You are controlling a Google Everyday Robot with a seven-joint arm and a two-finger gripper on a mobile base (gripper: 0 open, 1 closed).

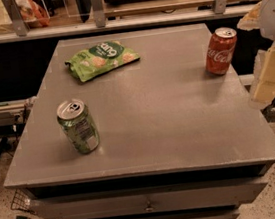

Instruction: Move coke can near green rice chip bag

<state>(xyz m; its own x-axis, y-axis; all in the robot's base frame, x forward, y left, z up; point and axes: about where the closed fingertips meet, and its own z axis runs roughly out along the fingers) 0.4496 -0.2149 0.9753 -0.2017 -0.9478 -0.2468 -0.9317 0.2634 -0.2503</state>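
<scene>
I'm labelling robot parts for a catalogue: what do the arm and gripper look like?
The arm is a smooth, rounded white shell. Below it, the gripper, off the right edge of the table near the coke can, is blocky and pale cream-yellow with flat faces. No cables or markings show.

We see the hand hanging off the right edge of the desk, near the coke can, which stands upright at the far right. Between that can and the green rice chip bag, lying flat at the far left, the desk top is open. The one other obstacle we find is the green can, upright at the near left, well apart from both.
</scene>
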